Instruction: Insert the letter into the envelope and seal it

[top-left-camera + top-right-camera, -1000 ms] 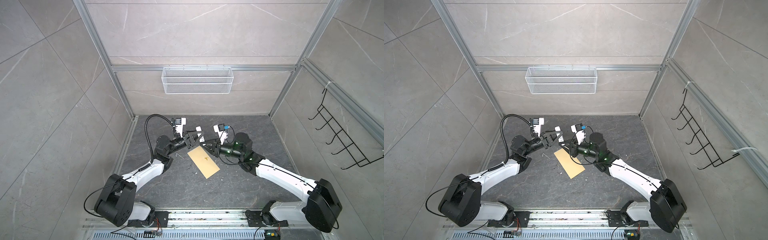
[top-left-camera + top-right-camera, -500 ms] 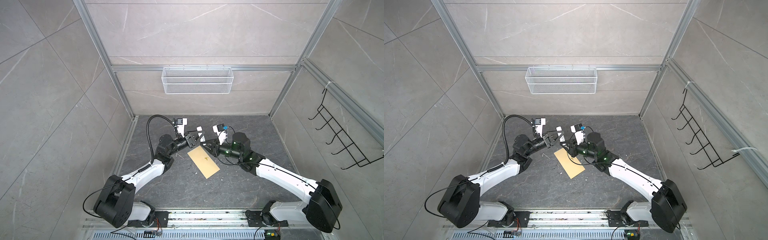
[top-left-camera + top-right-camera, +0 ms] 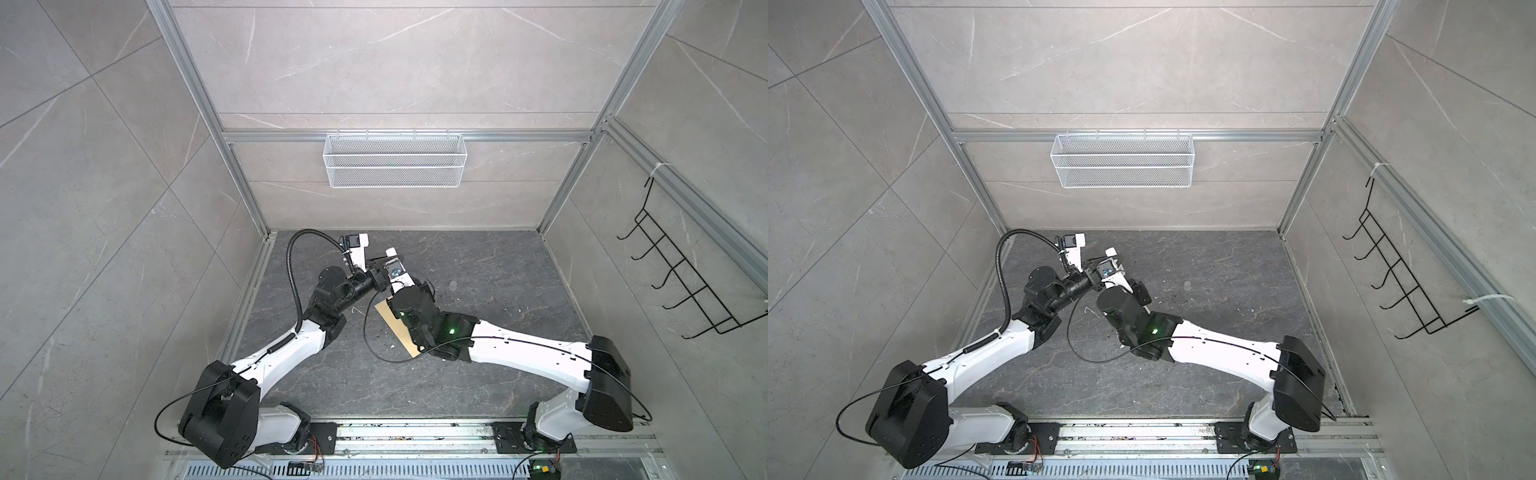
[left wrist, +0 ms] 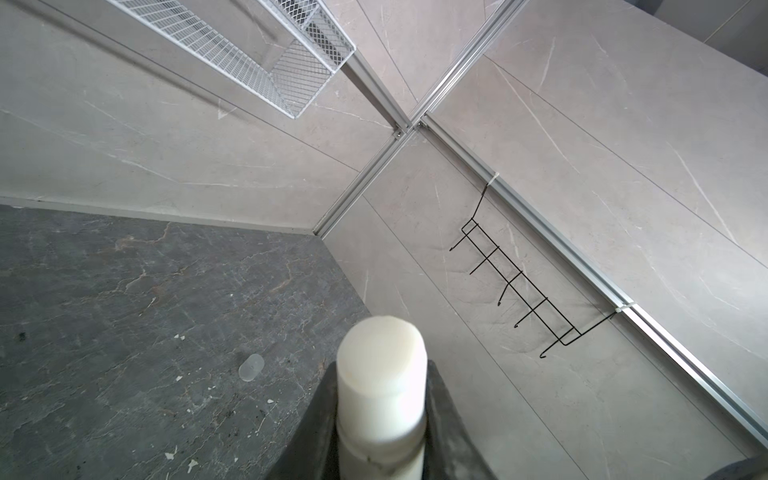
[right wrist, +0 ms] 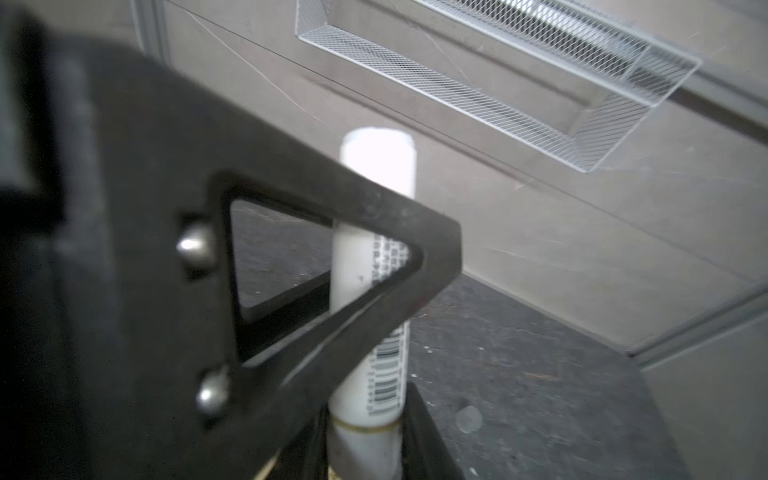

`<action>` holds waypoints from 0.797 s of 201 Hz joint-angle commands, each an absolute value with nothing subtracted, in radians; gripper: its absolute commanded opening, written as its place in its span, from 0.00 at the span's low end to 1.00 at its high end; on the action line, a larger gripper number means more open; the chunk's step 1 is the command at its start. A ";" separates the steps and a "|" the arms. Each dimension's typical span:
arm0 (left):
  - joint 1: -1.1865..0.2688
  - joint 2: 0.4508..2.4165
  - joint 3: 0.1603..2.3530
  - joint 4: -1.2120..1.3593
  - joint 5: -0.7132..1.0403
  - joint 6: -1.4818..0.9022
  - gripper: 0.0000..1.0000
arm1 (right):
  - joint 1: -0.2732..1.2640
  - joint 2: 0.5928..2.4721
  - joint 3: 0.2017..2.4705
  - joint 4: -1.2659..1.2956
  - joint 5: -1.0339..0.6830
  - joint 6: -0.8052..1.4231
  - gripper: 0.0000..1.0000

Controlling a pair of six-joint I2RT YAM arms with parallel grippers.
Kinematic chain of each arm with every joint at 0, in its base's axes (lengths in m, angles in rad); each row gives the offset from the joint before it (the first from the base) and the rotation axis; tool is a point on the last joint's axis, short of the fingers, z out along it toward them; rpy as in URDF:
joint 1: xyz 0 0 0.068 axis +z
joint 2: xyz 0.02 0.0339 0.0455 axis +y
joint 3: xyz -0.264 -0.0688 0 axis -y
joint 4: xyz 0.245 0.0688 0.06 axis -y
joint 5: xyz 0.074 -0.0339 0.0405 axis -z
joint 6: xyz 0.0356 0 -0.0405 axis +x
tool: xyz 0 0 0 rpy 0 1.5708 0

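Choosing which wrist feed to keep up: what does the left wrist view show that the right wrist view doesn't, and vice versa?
Left wrist only: the black hook rack on the side wall. Right wrist only: the barcode label on the white stick, and a finger of the left end effector crossing in front of that stick. Both: the stick, gripped by the left end effector in its view and by the right end effector in its own; the white wire basket; a small clear disc on the dark floor.
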State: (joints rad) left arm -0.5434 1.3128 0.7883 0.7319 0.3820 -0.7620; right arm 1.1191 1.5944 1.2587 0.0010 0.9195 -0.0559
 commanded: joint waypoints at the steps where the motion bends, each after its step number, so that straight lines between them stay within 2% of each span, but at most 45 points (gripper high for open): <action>1: -0.569 1.306 0.810 0.735 0.431 -0.735 0.00 | 1.130 1.610 1.294 0.047 1.061 -0.160 0.00; 34: -0.569 1.298 0.802 0.738 0.429 -0.741 0.00 | 1.118 1.548 1.257 0.017 0.885 -0.075 0.01; 68: -0.566 1.285 0.802 0.755 0.444 -0.767 0.00 | 1.008 1.426 1.194 -0.071 0.471 0.080 0.32; 72: -0.565 1.282 0.803 0.754 0.446 -0.768 0.00 | 0.991 1.409 1.178 -0.066 0.414 0.096 0.37; 81: -0.560 1.277 0.807 0.747 0.453 -0.772 0.00 | 0.947 1.364 1.134 -0.042 0.284 0.129 0.54; 92: -0.553 1.271 0.811 0.745 0.466 -0.785 0.00 | 0.892 1.313 1.078 0.005 0.126 0.171 0.67; 97: -0.549 1.270 0.811 0.749 0.472 -0.792 0.00 | 0.872 1.289 1.051 0.030 0.057 0.189 0.75; 114: -0.539 1.268 0.811 0.773 0.492 -0.826 0.00 | 0.783 1.235 0.984 0.115 -0.162 0.259 0.92; 139: -0.537 1.272 0.816 0.816 0.525 -0.868 0.00 | 0.684 1.225 0.934 0.225 -0.448 0.367 0.93; 160: -0.535 1.279 0.820 0.848 0.546 -0.898 0.00 | 0.623 1.254 0.895 0.368 -0.628 0.481 0.89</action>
